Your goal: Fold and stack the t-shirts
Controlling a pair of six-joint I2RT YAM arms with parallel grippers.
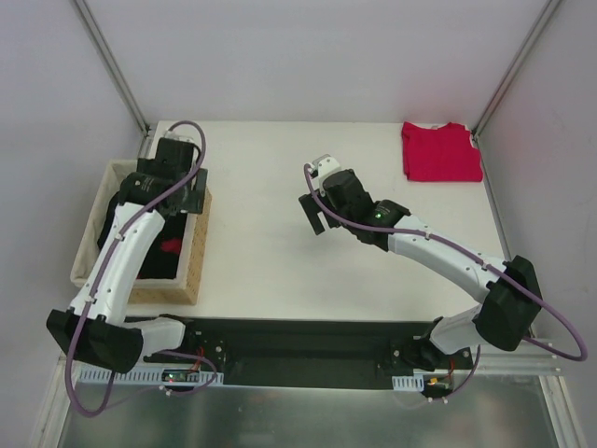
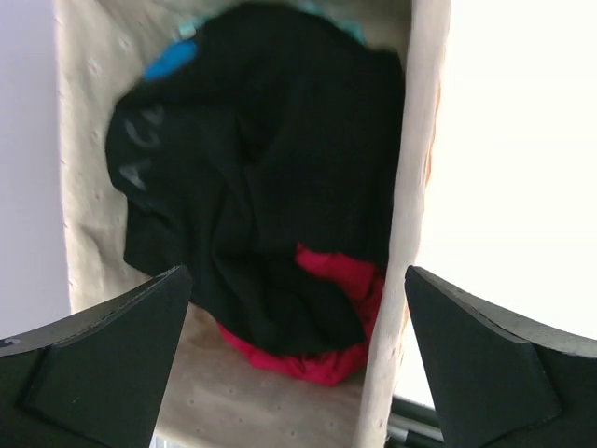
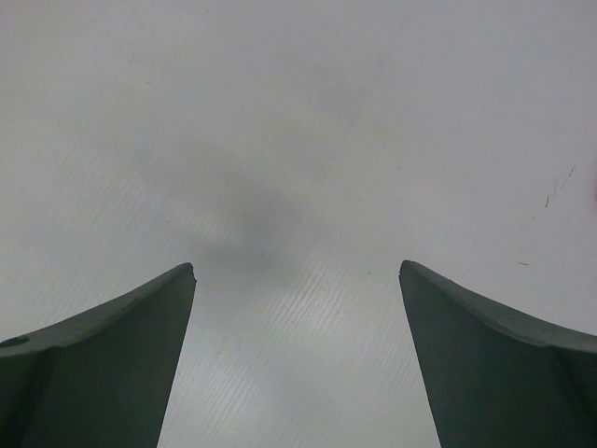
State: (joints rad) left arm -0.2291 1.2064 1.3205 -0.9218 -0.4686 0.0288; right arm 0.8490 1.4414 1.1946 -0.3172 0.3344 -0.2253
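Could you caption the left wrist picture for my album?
Open left tool hovering over a basket where a crumpled black shirt lies on red cloth.

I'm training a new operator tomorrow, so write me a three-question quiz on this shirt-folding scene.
1. True or false: a red t-shirt lies at the far right corner of the table.
2. What lies uppermost in the basket? A) black t-shirt B) white towel C) green sock
3. Fill in: the left gripper over the basket and the right gripper over the table both have their jaws ____.

Key: 1 true; 2 A; 3 open.
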